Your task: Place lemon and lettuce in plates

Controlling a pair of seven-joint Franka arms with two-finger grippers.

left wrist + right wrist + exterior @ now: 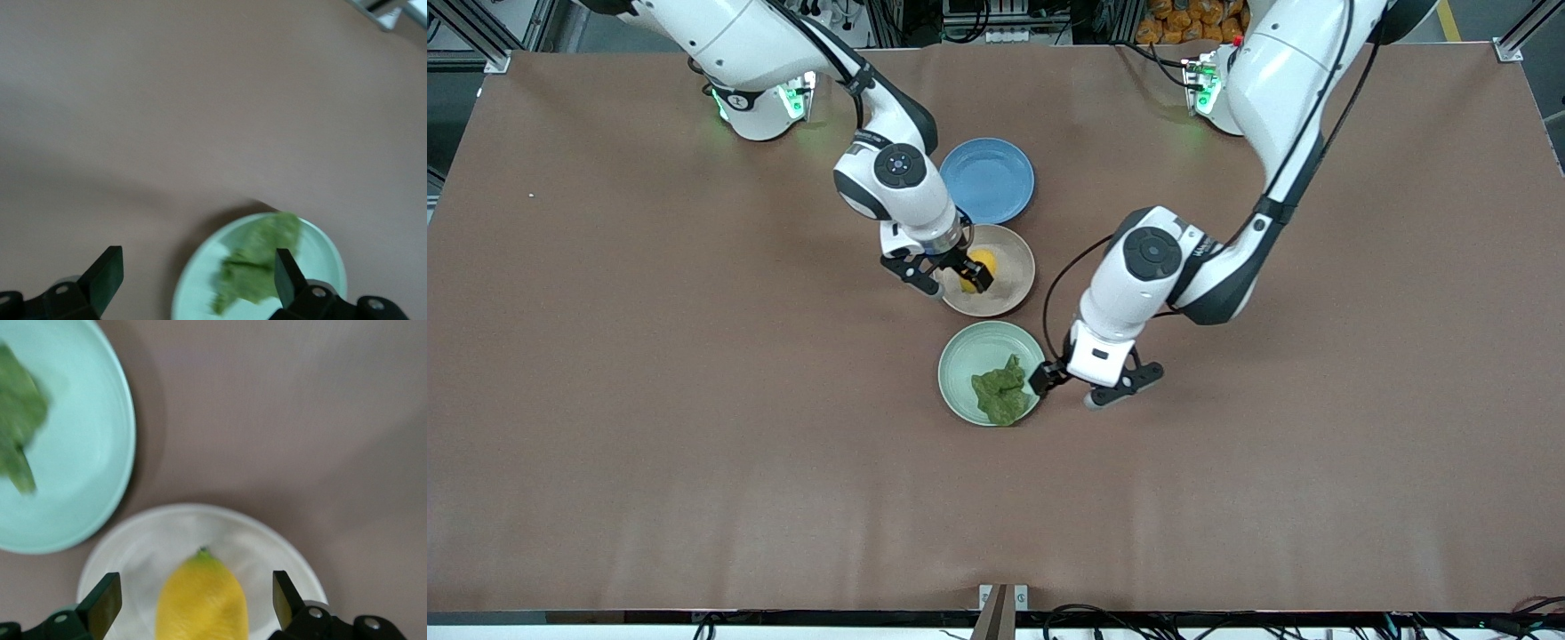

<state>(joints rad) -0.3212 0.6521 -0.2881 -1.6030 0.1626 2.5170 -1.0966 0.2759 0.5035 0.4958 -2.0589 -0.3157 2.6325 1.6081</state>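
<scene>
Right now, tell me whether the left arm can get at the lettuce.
Probably yes. The left gripper is open beside the mint plate, where the lettuce lies uncovered. The right gripper is over the beige plate, out of the way.

This is a robot lab. Two white robot arms (889,169) stand at a big brown table (649,400), with metal frames (480,31) and cables (1103,618) around it.
</scene>
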